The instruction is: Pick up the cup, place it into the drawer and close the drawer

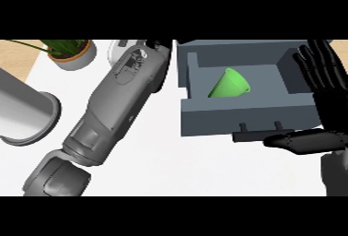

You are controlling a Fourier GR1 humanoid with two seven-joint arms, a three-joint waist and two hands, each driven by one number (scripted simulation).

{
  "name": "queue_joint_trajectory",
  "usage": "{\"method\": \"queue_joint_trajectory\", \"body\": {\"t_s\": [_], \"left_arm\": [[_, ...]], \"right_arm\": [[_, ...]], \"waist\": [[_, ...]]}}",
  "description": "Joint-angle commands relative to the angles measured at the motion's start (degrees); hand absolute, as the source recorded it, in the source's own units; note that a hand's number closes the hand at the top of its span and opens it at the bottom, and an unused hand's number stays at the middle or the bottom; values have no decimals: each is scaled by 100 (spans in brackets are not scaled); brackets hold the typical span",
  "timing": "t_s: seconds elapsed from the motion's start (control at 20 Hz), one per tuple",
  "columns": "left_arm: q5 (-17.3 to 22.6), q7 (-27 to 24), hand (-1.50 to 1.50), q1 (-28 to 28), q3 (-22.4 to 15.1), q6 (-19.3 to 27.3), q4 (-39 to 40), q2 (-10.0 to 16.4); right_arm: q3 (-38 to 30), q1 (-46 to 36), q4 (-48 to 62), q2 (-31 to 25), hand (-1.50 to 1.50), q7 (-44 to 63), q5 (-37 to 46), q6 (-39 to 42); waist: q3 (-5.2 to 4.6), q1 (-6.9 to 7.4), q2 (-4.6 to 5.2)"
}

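Black fingers [318, 62] of the right hand [321, 140] stand straight and slightly apart, pointing toward the far side of the counter, along the outside of the drawer's right wall. The thumb sticks out to the left, below the drawer front, with its tip at the right end of the dark handle [253, 136]; whether it touches the bar cannot be told. Nothing is held in this hand.

Just left of those fingers, the blue-grey drawer [238, 117] stands open. The green cup [229, 85] lies on its side inside the compartment, left of centre, its narrow end toward the far wall and its wide mouth toward the near right.

Further left, the grey left forearm [115, 106] runs slantwise from the lower left up to the drawer's far left corner. Only a small black part of the left hand [160, 44] shows at the top edge there, and its pose cannot be told. A white object [121, 48] sits just beside it.

On the white counter [204, 170], a potted plant [71, 54] stands at the far left, and a large grey cylinder [24, 110] lies nearer along the left edge.
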Motion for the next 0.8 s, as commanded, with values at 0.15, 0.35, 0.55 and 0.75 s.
{"method": "queue_joint_trajectory", "body": {"t_s": [0.15, 0.35, 0.55, 0.75], "left_arm": [[389, 297, 150, -455, -764, 407, 1111, -3], [529, 539, 150, -451, -1087, -42, 1424, -3], [495, 528, 150, -360, -1443, -253, 1597, -3], [656, 494, -150, -301, -1687, -212, 1496, -3]], "right_arm": [[-3, -308, -69, -70, -150, 278, -276, 120], [67, -329, 72, -95, -150, 101, -244, 252], [99, -621, 264, -124, -150, 0, -212, 293], [184, -788, 396, -31, -150, -23, -217, 279]], "waist": [[3, -351, 64], [9, -585, 143], [9, -707, 218], [9, -830, 253]]}}
